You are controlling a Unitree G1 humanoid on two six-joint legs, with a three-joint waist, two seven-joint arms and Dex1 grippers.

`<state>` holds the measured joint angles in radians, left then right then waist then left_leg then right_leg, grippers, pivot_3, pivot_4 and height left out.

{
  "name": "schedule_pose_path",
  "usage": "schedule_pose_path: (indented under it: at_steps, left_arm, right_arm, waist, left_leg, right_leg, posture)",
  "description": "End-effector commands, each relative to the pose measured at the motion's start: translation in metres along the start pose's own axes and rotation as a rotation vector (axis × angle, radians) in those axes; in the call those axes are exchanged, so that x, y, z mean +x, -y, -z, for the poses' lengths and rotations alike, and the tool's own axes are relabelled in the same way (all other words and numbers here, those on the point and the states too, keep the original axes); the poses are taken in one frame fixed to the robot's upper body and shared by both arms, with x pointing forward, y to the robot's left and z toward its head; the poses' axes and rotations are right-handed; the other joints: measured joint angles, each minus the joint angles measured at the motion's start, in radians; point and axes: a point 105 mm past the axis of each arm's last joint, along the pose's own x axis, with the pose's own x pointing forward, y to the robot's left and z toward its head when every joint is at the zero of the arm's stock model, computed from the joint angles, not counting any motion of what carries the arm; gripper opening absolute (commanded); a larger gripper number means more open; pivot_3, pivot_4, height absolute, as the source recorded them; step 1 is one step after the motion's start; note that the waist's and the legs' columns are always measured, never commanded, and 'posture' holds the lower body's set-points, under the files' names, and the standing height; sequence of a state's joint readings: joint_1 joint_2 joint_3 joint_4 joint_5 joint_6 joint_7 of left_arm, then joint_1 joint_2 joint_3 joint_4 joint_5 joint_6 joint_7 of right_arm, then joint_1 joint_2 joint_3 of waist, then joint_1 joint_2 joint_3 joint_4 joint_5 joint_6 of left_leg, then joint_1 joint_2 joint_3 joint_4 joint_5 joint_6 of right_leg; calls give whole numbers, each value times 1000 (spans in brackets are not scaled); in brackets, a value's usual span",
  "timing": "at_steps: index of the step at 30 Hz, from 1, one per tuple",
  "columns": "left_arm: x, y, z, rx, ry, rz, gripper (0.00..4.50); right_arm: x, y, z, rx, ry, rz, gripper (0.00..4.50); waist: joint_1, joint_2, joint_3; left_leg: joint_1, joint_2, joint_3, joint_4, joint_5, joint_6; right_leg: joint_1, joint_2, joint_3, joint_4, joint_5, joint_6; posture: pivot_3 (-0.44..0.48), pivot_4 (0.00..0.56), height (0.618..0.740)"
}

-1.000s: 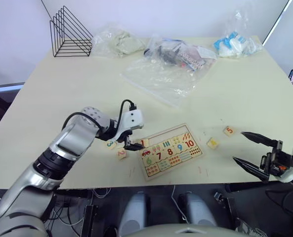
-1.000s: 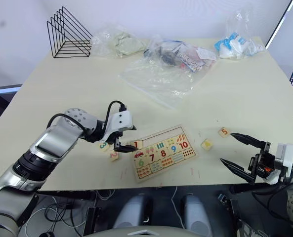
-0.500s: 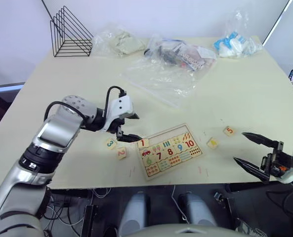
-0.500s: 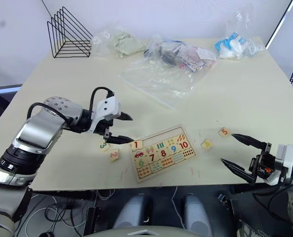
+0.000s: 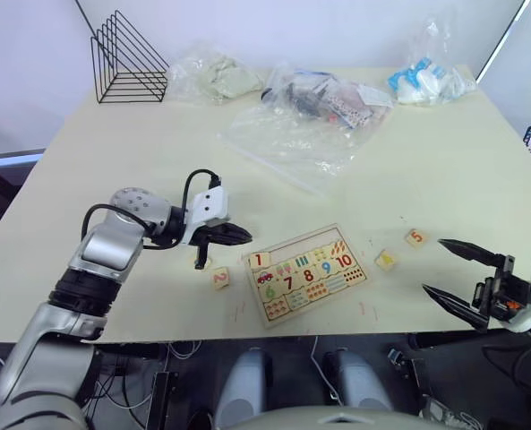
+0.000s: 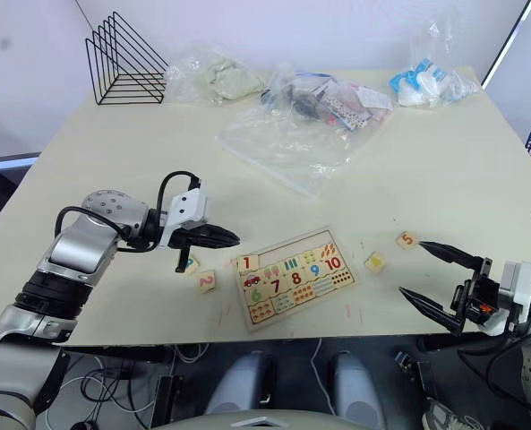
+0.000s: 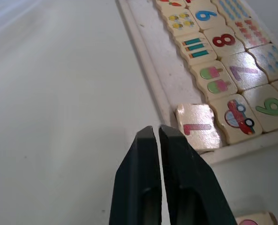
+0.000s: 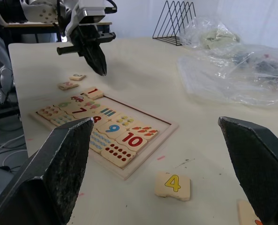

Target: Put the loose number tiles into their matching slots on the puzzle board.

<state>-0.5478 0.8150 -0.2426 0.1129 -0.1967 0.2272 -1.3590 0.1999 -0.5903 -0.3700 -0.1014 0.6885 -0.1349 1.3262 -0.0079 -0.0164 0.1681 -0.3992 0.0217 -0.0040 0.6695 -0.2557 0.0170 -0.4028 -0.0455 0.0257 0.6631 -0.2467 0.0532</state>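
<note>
Broadly, the pale table (image 5: 113, 161) carries everything, with a black wire rack (image 5: 126, 59) at its far left corner and several clear plastic bags (image 5: 294, 134) spread across the far side. Nearer the front edge lies the puzzle board (image 5: 308, 274), flat and slightly turned, its numbers 6 to 10 and picture tiles in place. The tile with a red 1 (image 7: 199, 127) sits at the board's left corner; it looks a little crooked against the rim, though I cannot tell whether it is fully seated in its slot. The other matching slots (image 5: 303, 251) run along the board's far row, some of them bare wood.

The left gripper (image 5: 238, 236) hovers just left of the board, above the table, its jaws pressed together and empty. The right gripper (image 5: 446, 269) hovers above the front right part of the table, well apart from the board, its jaws spread wide around nothing.

Loose tiles lie around the board: a 2 tile (image 5: 219, 277) just left of it, a 3 tile (image 6: 188, 265) partly hidden under the left gripper, a 4 tile (image 8: 172, 185) to the board's right, and a 5 tile (image 5: 415, 237) further right.
</note>
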Motion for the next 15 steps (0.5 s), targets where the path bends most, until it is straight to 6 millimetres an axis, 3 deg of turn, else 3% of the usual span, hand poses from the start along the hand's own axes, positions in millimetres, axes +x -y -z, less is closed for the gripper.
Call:
schedule_pose_path:
  at_steps: [1, 15]
  left_arm:
    - [1, 2, 0, 35, 3, 19, 63]
    - [7, 4, 9, 54, -14, 28, 63]
  right_arm:
    - [-4, 3, -9, -49, 2, 1, 4500]
    - [-7, 0, -8, -37, -5, 6, 4500]
  waist:
    - [-1, 0, 0]
    - [-1, 0, 0]
  left_leg:
    - [0, 0, 0, 0, 0, 0]
    - [0, 0, 0, 0, 0, 0]
  right_leg:
    - [0, 0, 0, 0, 0, 0]
    - [0, 0, 0, 0, 0, 0]
  posture:
    - [0, 150, 740]
    - [0, 150, 740]
